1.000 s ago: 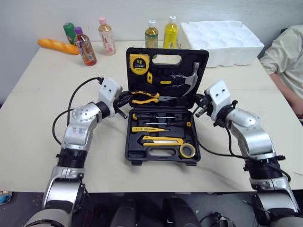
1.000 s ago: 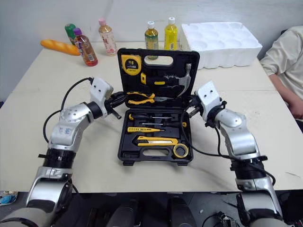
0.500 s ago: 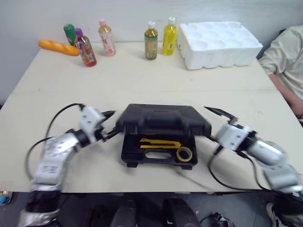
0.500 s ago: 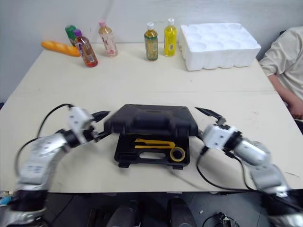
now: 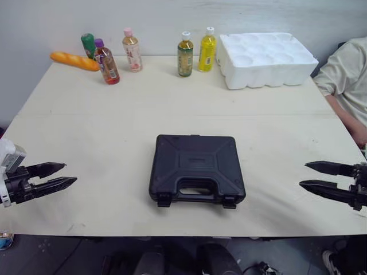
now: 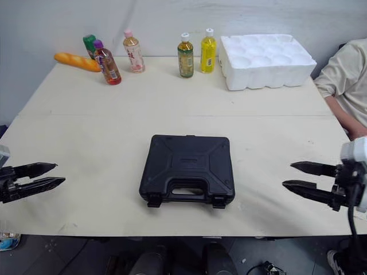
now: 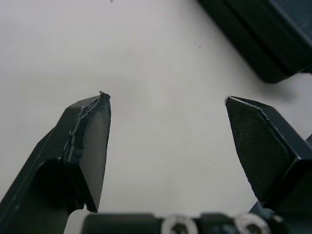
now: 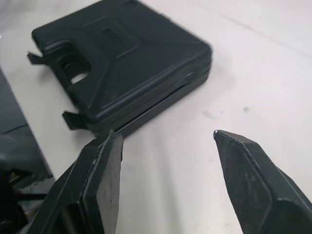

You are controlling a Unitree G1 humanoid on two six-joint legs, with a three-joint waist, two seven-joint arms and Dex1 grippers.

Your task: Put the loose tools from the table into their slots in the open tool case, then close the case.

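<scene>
The black tool case (image 5: 196,168) lies shut in the middle of the table, handle toward me, with two latch tabs (image 5: 164,200) sticking out at its front edge. No loose tools are visible on the table. My left gripper (image 5: 70,173) hovers at the table's left front edge, far from the case, open and empty. In the left wrist view the left gripper (image 7: 166,97) points at bare tabletop, with a corner of the case (image 7: 263,34) beyond it. My right gripper (image 5: 303,175) is at the right front edge, open and empty. In the right wrist view the right gripper (image 8: 165,132) faces the case (image 8: 126,53).
Several drink bottles (image 5: 184,46) and a bread loaf (image 5: 73,58) stand along the far edge. A white foam tray (image 5: 266,51) sits at the back right. A person's sleeve (image 5: 347,74) is at the right edge of the table.
The case lid has swung down from upright to fully shut. Both arms have pulled back from the case to the table's front corners, and both grippers have opened.
</scene>
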